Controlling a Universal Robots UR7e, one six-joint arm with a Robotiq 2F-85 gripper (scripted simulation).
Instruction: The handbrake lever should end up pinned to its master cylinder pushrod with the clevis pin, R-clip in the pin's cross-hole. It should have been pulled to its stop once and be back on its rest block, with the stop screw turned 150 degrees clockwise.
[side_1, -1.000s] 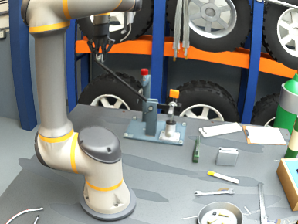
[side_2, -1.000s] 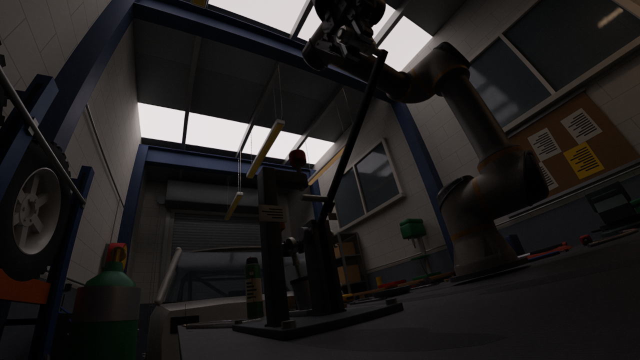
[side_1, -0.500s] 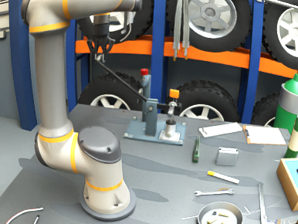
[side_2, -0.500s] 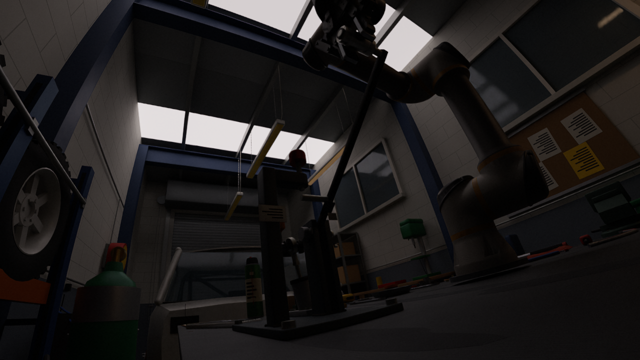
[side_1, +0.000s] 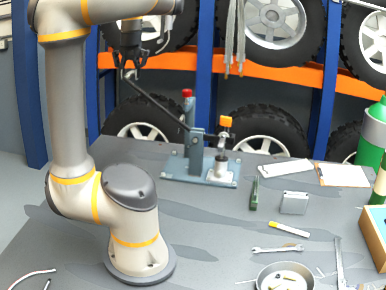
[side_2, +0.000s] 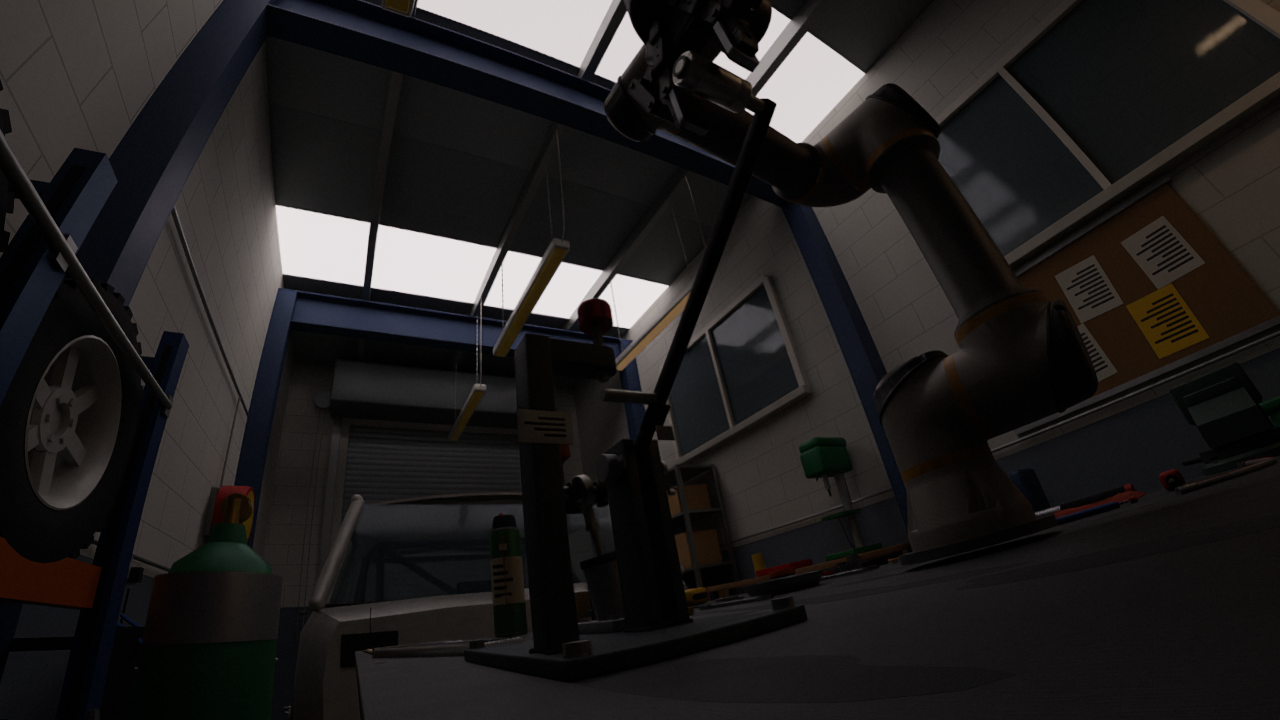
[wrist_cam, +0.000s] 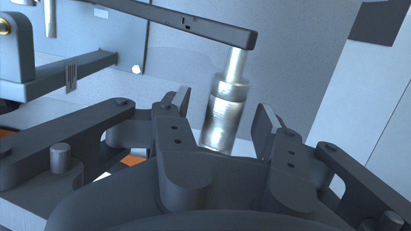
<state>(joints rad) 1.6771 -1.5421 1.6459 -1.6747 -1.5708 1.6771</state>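
At the back of the bench stands the handbrake fixture (side_1: 200, 170) on its blue-grey base plate. Its dark lever (side_1: 157, 106) slopes up and to the left from the pivot bracket, raised high above the bench. A metal handle (wrist_cam: 224, 117) sits at the lever's free end. A post with a red-capped stop screw (side_1: 187, 93) rises behind the pivot, and the orange-capped part (side_1: 225, 121) stands over the master cylinder (side_1: 220, 167) to the right. My gripper (wrist_cam: 222, 112) is at the lever's handle, which sits between its fingers, and it is open and holds nothing.
The orange and blue tyre rack (side_1: 280, 65) stands close behind the gripper. On the bench to the right lie a green tool (side_1: 254, 192), a small grey box (side_1: 293, 202), a spanner (side_1: 277, 248), a clipboard (side_1: 342, 175) and a round parts tray (side_1: 285, 278).
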